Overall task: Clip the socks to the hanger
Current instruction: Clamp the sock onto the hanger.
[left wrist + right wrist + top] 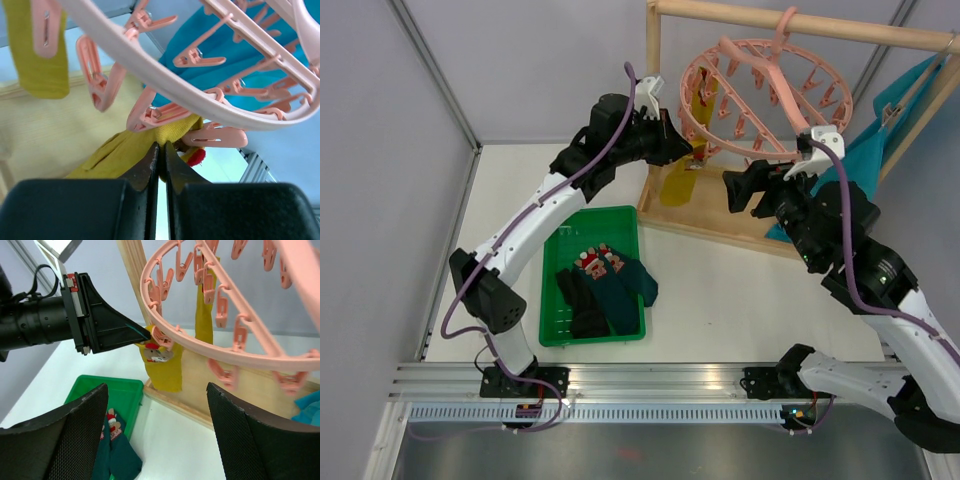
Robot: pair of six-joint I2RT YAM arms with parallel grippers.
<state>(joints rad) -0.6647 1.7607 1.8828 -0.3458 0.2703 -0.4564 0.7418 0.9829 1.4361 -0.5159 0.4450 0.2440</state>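
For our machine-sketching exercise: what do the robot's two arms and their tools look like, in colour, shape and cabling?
The left arm and right arm have white shells, black joints and a purple cable looping along each. The left tool is black and wedge-shaped with a red mark; the right tool is black, its pads mesh-textured.

Glossy plastic hanger (150,65), soft cloth socks (618,288)

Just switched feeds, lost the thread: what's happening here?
The left gripper pinches a yellow sock up at a clip on the pink ring hanger. The right gripper hangs open near the ring, holding nothing. A second yellow sock already hangs clipped; black, teal and patterned socks wait in the green tray.
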